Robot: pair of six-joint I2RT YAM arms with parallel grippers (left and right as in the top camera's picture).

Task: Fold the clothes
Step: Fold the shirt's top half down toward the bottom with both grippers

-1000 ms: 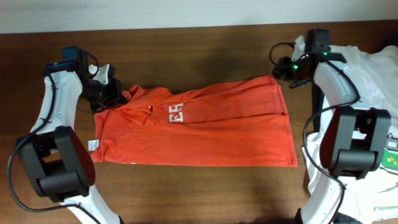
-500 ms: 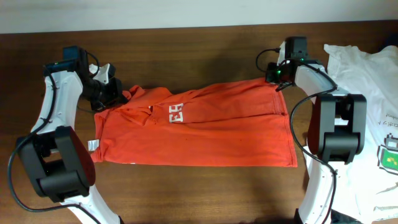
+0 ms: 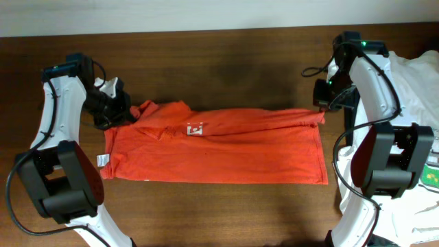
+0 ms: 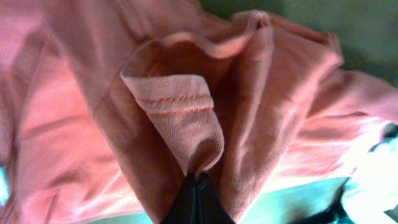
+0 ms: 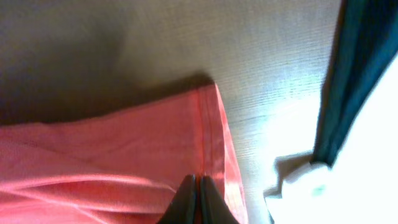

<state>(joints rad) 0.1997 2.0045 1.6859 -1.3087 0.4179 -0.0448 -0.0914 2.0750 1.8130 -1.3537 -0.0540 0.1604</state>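
Dark wood table: orange-red T-shirt spread flat mid-table, long side left to right, far edge folded over with white print showing; white T-shirts heaped at right edge.

Orange-red T-shirt, white print, perhaps lettering; dark-brown table

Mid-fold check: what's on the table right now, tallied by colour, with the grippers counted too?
Orange-red T-shirt: 1
White clothes pile: 1 (the number of shirts in it cannot be told)
Grippers: 2, the left gripper and the right gripper, each shut on the orange-red T-shirt
Total: 4
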